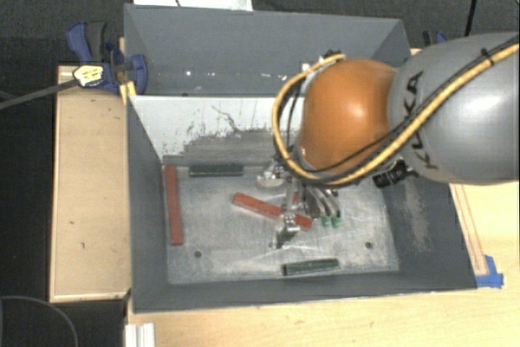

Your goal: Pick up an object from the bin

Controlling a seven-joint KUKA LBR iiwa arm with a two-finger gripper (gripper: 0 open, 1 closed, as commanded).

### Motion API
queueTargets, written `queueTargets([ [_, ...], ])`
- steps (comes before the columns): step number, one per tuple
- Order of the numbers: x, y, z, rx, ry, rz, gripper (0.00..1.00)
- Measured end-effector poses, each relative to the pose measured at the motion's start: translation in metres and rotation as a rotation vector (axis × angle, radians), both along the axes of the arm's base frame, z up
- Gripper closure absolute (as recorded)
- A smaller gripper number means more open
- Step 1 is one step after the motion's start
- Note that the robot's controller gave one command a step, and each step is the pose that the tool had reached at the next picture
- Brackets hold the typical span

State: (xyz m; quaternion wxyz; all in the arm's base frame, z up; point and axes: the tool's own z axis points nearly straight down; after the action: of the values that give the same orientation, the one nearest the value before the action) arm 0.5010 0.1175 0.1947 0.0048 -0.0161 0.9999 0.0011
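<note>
The single camera hangs above the grey metal bin [260,45] and looks down into it at a slight tilt. The far wall shows its inner face broadly along the top, while the near wall is foreshortened along the bottom. All four rim edges and corners fall within view, with a margin of surroundings beyond them. The arm [463,118] enters from the right edge, its orange cover [345,122] standing over the floor's right half.
</note>
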Motion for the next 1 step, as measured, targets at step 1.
queueTargets([
  [1, 0.0411, -0.025, -0.0794, -0.001, 0.008, -0.047, 1.0],
])
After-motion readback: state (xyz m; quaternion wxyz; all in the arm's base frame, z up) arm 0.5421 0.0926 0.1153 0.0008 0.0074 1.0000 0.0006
